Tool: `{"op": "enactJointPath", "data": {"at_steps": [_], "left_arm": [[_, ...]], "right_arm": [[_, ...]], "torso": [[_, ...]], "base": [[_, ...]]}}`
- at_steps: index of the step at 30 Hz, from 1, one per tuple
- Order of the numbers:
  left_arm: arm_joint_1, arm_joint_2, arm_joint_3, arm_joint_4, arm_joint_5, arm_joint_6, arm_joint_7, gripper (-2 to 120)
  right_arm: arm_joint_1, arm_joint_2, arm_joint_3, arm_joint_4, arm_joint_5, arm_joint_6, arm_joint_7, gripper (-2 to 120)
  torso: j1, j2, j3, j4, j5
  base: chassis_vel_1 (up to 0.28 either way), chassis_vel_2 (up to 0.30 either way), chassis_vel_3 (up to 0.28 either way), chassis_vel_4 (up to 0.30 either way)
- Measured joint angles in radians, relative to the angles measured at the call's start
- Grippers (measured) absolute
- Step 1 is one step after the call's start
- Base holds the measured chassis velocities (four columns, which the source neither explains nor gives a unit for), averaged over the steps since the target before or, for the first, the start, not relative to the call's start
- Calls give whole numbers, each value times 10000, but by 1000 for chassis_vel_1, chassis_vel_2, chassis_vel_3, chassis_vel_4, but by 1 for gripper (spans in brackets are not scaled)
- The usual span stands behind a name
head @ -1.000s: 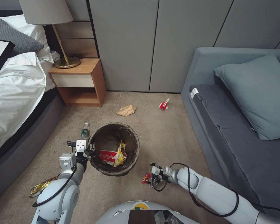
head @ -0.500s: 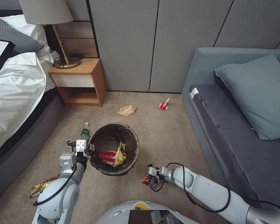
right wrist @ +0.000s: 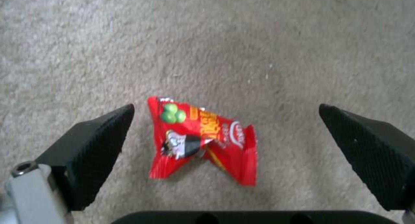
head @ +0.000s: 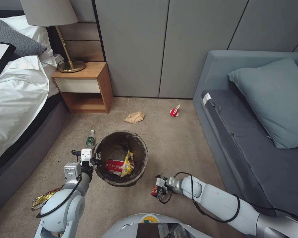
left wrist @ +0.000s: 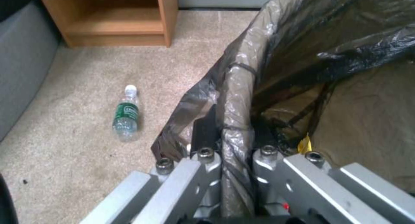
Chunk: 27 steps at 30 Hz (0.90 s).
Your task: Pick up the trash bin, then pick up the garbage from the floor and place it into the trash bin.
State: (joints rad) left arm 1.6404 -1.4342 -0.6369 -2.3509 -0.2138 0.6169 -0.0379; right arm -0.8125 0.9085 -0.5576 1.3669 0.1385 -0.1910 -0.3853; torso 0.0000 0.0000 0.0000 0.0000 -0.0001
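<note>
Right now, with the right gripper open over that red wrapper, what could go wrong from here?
1. The red wrapper lies flat and crumpled on the carpet; the open right gripper may close on pile or pinch only a corner.
2. The left gripper holds the trash bin only by its lined rim, so the bin might tilt or the liner slip.

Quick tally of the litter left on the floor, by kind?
Snack wrappers: 2, red between the open right claw tips, gold
Bottle: 1
Paper bag: 1
Red-and-white cup: 1
Total: 5
</note>
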Motion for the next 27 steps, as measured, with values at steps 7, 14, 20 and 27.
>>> {"op": "enactJointPath", "data": {"at_steps": [7,14,20,27], "left_arm": [[-27,-15,7,45,6,-5,0,2],[-57,-10,5,91,4,-15,2,2],[-82,-5,6,123,-3,-26,4,2],[-95,-12,18,161,-2,-48,8,2]], "right_arm": [[-66,-2,-37,-64,0,-39,22,100],[-83,64,-109,-263,0,-61,39,100],[-78,98,-110,-382,0,-58,51,100],[-156,122,-95,-466,-99,84,101,96]], "torso": [[0,0,0,0,0],[0,0,0,0,0],[0,0,0,0,1],[0,0,-1,-2,-4]], "base": [[0,0,0,0],[0,0,0,0],[0,0,0,0],[0,0,0,0]]}}
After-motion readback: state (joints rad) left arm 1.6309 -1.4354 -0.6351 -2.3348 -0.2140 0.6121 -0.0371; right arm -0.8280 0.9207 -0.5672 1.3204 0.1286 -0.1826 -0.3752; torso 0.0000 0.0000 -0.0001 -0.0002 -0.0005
